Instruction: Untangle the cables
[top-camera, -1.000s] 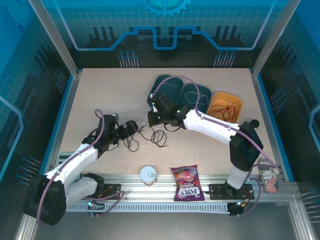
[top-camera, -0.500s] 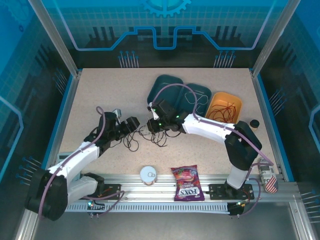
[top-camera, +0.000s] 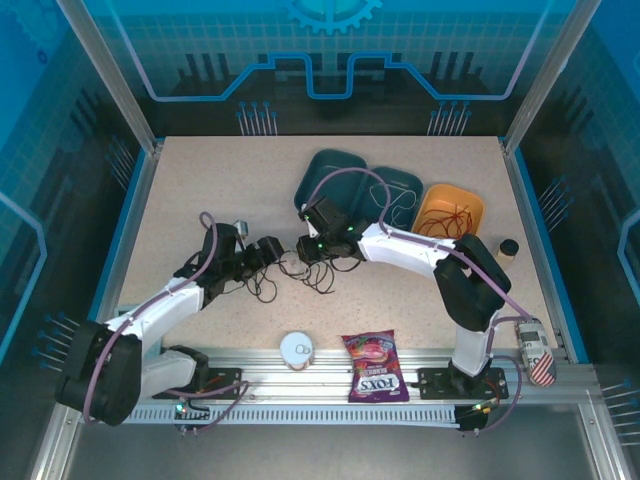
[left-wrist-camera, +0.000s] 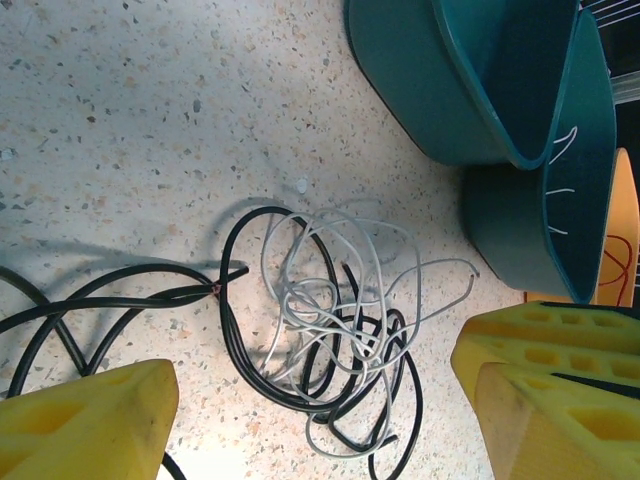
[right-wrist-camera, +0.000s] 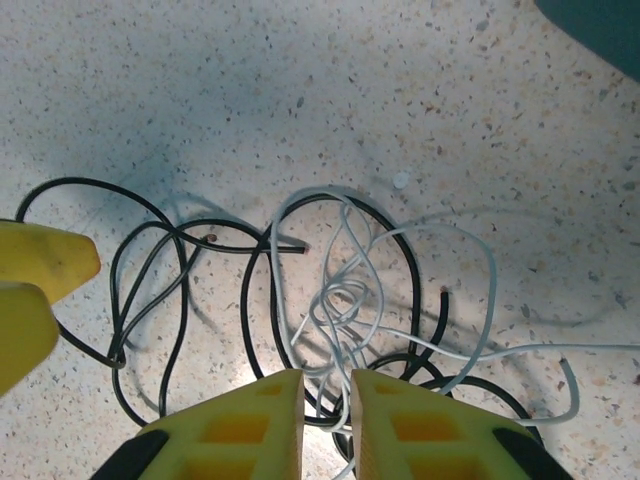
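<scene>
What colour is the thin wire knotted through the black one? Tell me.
Pale grey-white. The wire shows best in the right wrist view.

The tangle of thin black and white cables (top-camera: 298, 272) is lying on the speckled tabletop (top-camera: 200, 180), and I am taking it as my mark. My left gripper (top-camera: 270, 250) is hanging just left of the tangle, and my right gripper (top-camera: 304, 252) is hanging just behind it. Behind and to the right of the tangle, two teal plastic trays (top-camera: 335, 170) are sitting side by side. Farther right, an orange plastic tray (top-camera: 470, 205) is holding a red cable (top-camera: 448, 218). In front of the tangle, a round white lid (top-camera: 297, 348) is resting at the table's near edge, with a purple snack bag (top-camera: 373, 366) to its right.
</scene>
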